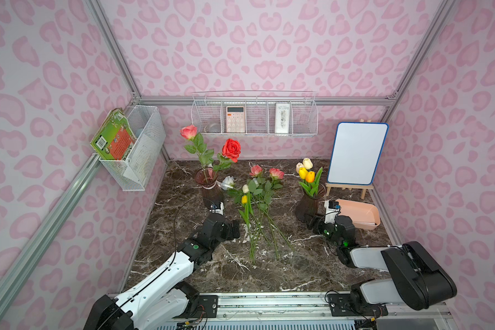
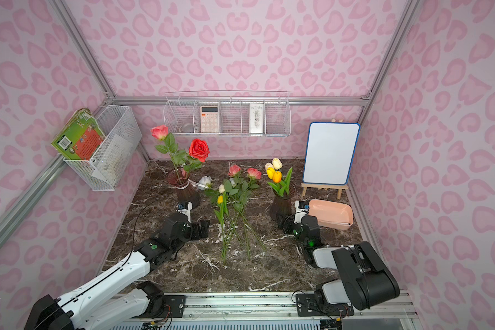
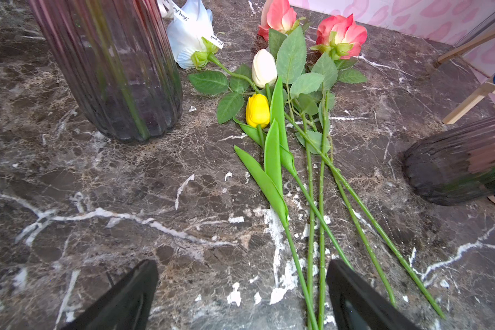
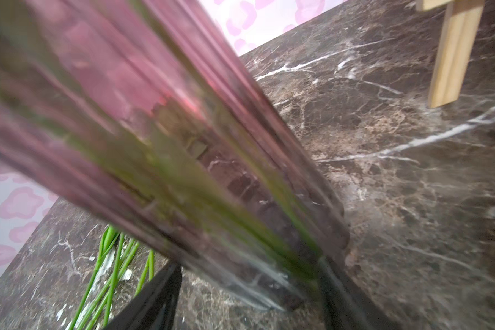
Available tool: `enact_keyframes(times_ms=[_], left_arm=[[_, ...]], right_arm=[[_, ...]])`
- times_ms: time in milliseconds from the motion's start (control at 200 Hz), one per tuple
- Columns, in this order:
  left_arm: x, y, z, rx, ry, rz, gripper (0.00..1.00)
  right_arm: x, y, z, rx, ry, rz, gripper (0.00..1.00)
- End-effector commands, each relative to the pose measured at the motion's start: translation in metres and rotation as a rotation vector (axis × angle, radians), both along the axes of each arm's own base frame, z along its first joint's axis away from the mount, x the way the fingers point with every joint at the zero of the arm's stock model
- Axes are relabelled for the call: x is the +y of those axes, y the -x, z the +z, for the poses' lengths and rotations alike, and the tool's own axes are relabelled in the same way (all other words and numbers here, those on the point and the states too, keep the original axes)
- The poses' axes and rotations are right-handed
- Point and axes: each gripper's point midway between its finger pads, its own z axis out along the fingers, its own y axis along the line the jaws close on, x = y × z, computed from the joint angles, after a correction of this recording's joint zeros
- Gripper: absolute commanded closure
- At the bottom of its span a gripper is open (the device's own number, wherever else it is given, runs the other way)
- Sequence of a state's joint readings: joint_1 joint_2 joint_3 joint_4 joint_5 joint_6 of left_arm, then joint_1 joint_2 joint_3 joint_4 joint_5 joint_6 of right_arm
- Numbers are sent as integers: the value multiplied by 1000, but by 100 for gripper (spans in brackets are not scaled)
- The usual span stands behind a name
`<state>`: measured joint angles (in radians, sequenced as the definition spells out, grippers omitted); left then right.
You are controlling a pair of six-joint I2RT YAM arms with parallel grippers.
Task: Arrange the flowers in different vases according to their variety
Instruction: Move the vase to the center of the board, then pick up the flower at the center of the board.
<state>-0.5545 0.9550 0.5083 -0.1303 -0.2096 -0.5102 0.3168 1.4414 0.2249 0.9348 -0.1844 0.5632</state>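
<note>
The banded vase [image 1: 212,191] stands at the left and holds a pink rose [image 1: 188,132] and a red rose [image 1: 231,149]. At the right, the other vase [image 1: 307,207] holds several tulips [image 1: 306,171]. Loose flowers lie between them: a white rose [image 3: 189,31], two pink roses [image 1: 255,170], a cream tulip [image 3: 264,68] and a yellow tulip [image 3: 257,110]. My left gripper [image 3: 242,265] is open low over the table, just left of the loose stems [image 3: 320,214]. My right gripper [image 4: 250,265] straddles the base of the tulip vase [image 4: 183,143]; contact is blurred.
A peach tray [image 1: 357,217] lies just right of the right gripper. A whiteboard on a wooden easel [image 1: 357,154] stands behind it. Wire baskets hang on the back wall [image 1: 255,120] and the left wall [image 1: 135,148].
</note>
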Motion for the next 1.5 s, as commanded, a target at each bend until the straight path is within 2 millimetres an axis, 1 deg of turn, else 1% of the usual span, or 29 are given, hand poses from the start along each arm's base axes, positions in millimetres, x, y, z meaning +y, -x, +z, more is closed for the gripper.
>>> enact_keyframes(times_ms=[0,110,205,245,330,480,560,605,675,765,830,915,970,1025,1130,1200,1240,1285,1340,1425,1495], left_arm=[[3,-1,1,-9,-14,11,3],[4,-1,1,-10,-16,14,3],[3,-1,1,-9,-15,11,3],[3,-1,0,-7,-14,10,3],[1,-2,-1,-2,-12,4,3],[-3,-4,-6,20,-17,-8,4],[-4,-3,-9,34,-19,-15,4],[-6,-3,-11,47,-18,-20,4],[-11,-2,-15,75,-13,-44,4],[-18,1,-24,142,-8,-69,6],[-25,5,-30,206,5,-92,8],[-37,10,-31,275,25,-126,12],[-41,14,-33,326,20,-135,16],[-46,18,-36,371,13,-144,18],[-52,27,-46,461,-16,-149,23],[-52,32,-55,513,-55,-134,29],[-51,33,-59,524,-74,-127,33],[-50,33,-62,532,-92,-116,39],[-50,32,-66,538,-110,-104,44],[-54,26,-71,553,-127,-103,46],[-60,21,-75,572,-133,-115,47]], right_arm=[[7,-16,12,-61,-34,3,26],[11,-30,0,-43,-28,-2,29],[15,-42,-8,-30,-33,-3,29],[17,-49,-9,-26,-38,-3,29],[21,-62,-18,6,-43,-10,29],[29,-89,-26,46,-50,-12,30],[32,-98,-32,74,-48,-7,29],[35,-100,-31,80,-56,1,29],[39,-97,-30,91,-72,17,28],[40,-89,-29,129,-66,13,28],[40,-79,-27,156,-62,22,27],[42,-64,-21,174,-34,46,26],[42,-56,-14,179,-10,46,25],[42,-50,-5,170,5,46,24],[41,-38,14,123,36,59,23],[41,-27,26,69,65,84,22],[40,-21,29,49,81,104,21],[37,-16,31,27,102,110,21],[31,-11,33,-13,130,98,21],[23,-8,34,-52,150,71,21],[19,-5,29,-59,150,57,20]])
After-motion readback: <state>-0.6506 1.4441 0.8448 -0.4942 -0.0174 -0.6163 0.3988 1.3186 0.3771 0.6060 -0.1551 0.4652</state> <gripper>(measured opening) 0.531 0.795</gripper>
